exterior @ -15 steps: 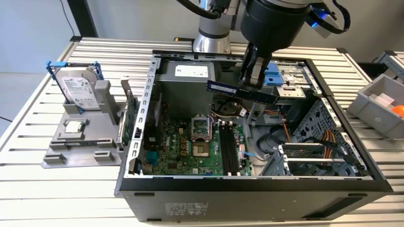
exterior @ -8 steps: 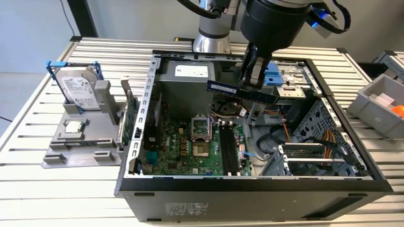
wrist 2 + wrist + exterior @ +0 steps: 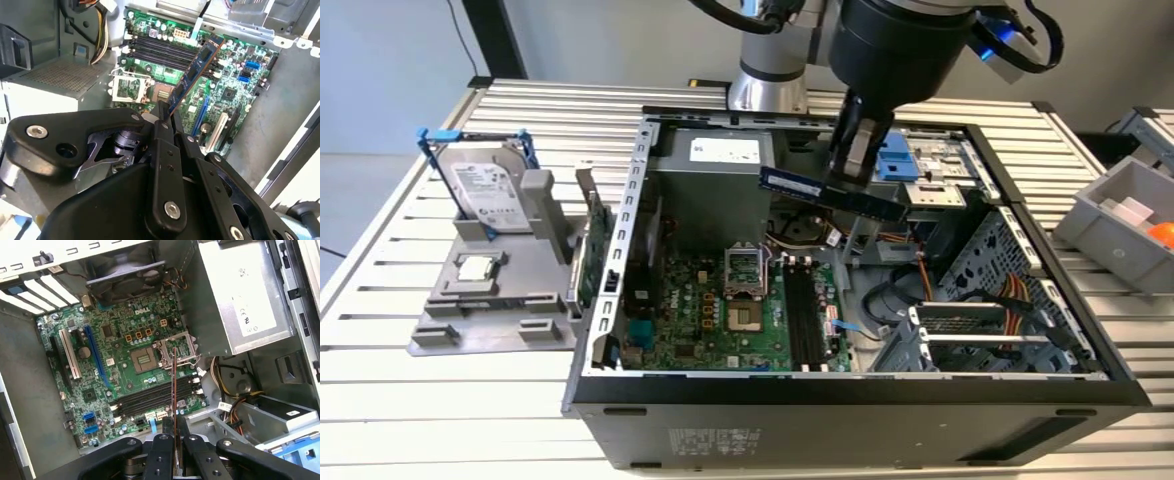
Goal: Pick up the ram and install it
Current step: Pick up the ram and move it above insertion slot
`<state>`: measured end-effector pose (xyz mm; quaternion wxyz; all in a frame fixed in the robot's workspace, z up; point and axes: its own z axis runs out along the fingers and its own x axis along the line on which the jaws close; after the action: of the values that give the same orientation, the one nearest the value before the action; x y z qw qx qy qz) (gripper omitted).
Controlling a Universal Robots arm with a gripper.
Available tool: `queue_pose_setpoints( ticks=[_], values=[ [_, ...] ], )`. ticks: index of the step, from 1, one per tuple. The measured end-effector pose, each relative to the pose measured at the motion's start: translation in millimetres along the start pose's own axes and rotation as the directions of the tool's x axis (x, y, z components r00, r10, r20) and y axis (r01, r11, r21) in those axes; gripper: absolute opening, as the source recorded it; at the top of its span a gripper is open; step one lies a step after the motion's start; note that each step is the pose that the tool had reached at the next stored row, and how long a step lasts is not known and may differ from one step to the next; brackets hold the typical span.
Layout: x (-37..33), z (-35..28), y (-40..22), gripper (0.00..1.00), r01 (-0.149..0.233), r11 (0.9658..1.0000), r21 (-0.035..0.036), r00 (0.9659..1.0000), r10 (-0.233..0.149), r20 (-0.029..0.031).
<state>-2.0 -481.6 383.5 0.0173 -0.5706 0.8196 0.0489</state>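
We see an open computer case (image 3: 630, 300) lying on a slatted metal desk (image 3: 400, 420). In the exterior view, the robot arm reaches down over it from twelve o'clock. The pincer (image 3: 854, 172) is closed tight on the ram (image 3: 817, 188), a thin blue stick with dark chips, and its fingers press the stick's flat faces. The ram hangs in the air, slightly tilted, above the rear half of the case and well apart from the green motherboard (image 3: 707, 325) below. The long black memory slots (image 3: 803, 320) lie at about six o'clock from the ram. In both wrist views the ram (image 3: 196, 72) (image 3: 173, 385) juts out from the dark fingertips (image 3: 161, 120) (image 3: 165, 427) over those slots (image 3: 160, 49) (image 3: 150, 401). At nine o'clock from the case, a hard drive (image 3: 487, 190) in a blue frame stands on a grey holder. A grey bin (image 3: 1107, 225) sits at three o'clock.
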Motion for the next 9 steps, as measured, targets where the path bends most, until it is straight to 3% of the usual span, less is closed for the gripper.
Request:
queue_pose_setpoints(
  ticks=[5, 9],
  values=[
    [0.0, 0.0, 0.0, 0.00, -0.054, 0.9985, 0.0045, 0.9985, 0.054, 0.0036],
    [0.0, 0.0, 0.0, 0.00, -0.097, 0.9953, 0.0078, 0.9953, 0.097, 0.0066]
  ],
)
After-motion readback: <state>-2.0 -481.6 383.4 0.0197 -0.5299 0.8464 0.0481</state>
